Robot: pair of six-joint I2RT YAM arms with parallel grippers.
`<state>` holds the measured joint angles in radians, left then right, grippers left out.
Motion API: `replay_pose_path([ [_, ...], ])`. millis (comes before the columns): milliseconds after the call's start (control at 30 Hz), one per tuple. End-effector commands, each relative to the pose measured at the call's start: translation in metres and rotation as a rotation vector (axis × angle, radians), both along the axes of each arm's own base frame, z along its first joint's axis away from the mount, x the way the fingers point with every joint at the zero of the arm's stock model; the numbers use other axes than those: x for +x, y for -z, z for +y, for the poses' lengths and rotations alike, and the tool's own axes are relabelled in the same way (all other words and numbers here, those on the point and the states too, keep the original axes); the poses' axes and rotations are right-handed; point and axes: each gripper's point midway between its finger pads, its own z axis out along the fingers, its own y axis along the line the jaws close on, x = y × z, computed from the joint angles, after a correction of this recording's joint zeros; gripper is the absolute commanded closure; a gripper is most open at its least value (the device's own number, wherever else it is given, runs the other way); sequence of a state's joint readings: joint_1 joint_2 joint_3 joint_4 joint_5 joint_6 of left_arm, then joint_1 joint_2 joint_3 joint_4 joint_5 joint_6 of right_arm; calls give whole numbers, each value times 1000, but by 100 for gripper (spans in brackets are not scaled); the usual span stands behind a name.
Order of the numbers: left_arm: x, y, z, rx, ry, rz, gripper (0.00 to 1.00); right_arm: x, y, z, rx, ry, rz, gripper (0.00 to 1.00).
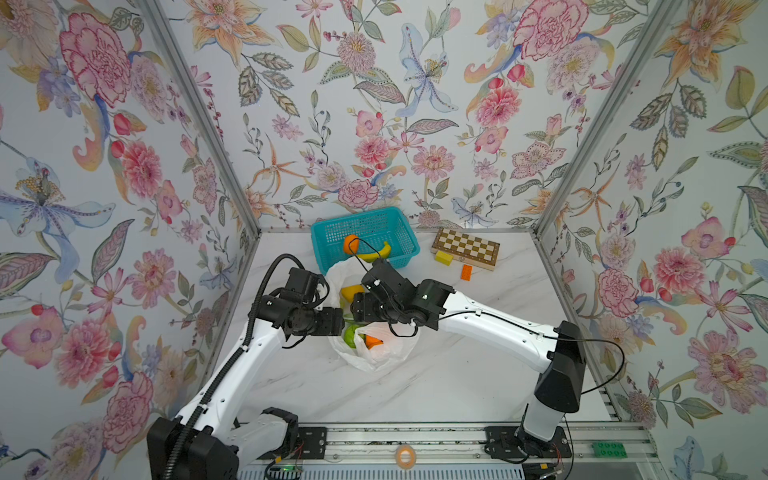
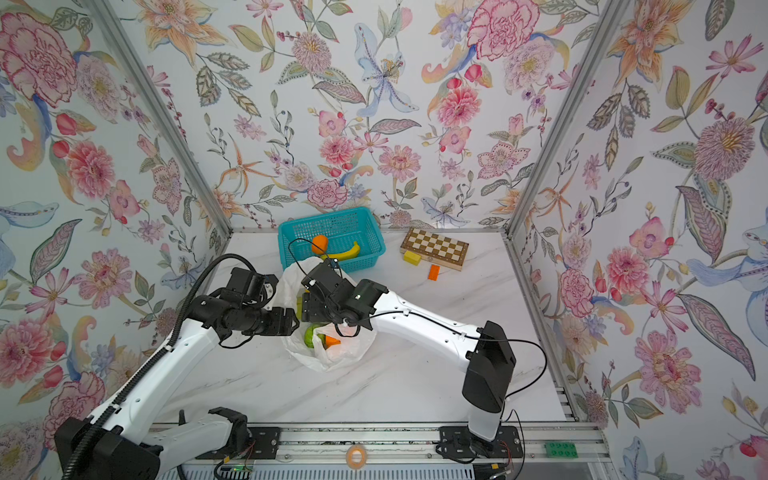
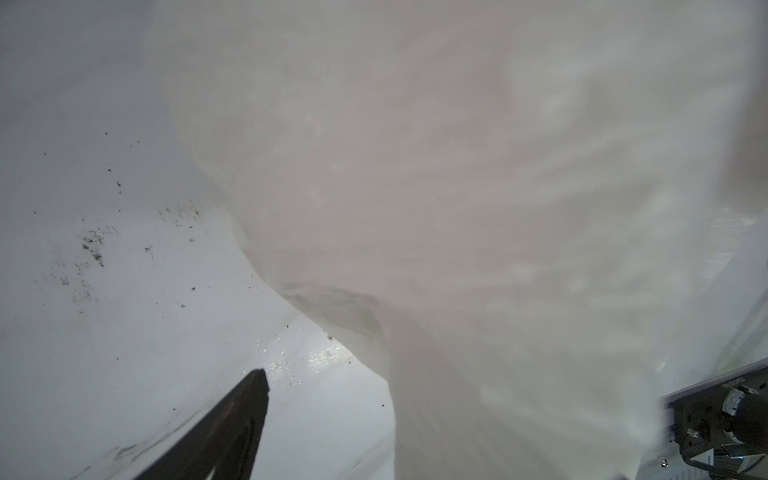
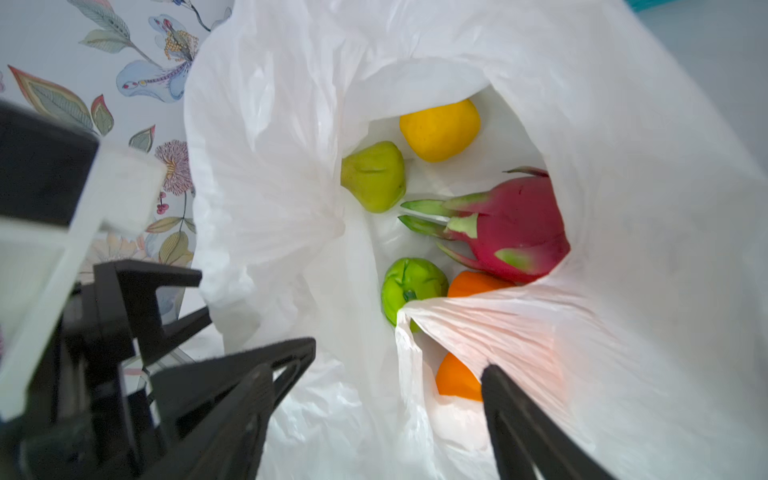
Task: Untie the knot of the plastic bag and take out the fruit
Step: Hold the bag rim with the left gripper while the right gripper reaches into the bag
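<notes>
Your right gripper (image 4: 399, 355) hangs wide open and empty, its fingers straddling a fold at the mouth of the plastic bag (image 4: 623, 187). The fruit (image 4: 515, 224) lies loose inside. The bag sits on the table (image 1: 436, 374), just in front of the teal basket (image 1: 332, 232). Your left gripper (image 1: 337, 323) is at the bag's side, where the film hides all but one finger (image 3: 245, 411); it is wide open, but you cannot tell whether it is closing.

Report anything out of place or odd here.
Dark specks are scattered on the table top, but nothing looks damaged. Oddities: the plastic bag fills the left wrist view, and a tape ring and green studded plate sit on the front rail, off the table.
</notes>
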<state>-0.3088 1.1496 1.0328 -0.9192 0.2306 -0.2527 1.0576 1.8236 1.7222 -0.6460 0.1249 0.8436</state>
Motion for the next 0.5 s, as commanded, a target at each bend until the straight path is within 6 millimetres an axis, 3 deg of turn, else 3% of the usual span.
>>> replay_pose_path([
  [0, 3, -3, 6, 21, -52, -21, 14, 19, 28, 1, -54, 75, 37, 24],
  [233, 9, -8, 11, 29, -96, -48, 17, 42, 67, 12, -117, 137, 43, 32],
  [467, 11, -6, 8, 25, -82, -44, 18, 63, 103, -14, -122, 386, 119, 31],
])
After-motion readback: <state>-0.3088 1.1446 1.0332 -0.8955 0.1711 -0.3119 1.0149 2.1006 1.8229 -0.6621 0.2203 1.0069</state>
